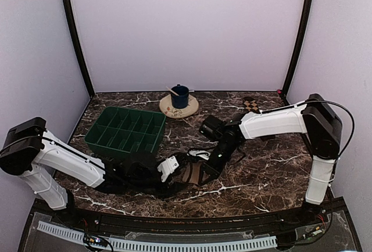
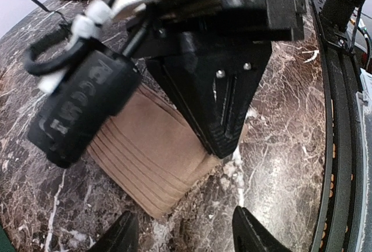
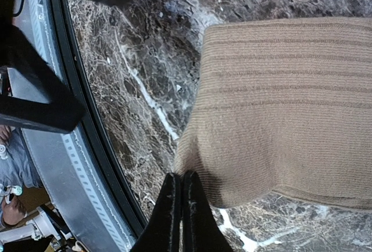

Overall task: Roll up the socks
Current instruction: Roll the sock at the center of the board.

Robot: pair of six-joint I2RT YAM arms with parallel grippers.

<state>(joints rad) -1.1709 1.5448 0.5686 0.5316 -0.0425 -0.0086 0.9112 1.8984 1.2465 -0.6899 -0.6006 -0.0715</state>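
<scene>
Tan sock (image 3: pixel 279 107) flat, nothing rolled.
Our right claw (image 3: pixel 181 205) sits closed at its edge, left claw (image 2: pixel 183 234) open beside; checkered sock (image 1: pixel 251 104) lies far beyond.

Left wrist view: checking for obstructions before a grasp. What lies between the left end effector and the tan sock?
The right gripper with its wrist camera is between the left end effector and the tan sock, as the left wrist view shows.

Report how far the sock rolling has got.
Done: nothing looks rolled yet. In hand: the tan sock lies flat on the table, the shut right tool at its edge, the open left tool beside it. Left: rolling it, then the checkered sock, untouched at the far right.
</scene>
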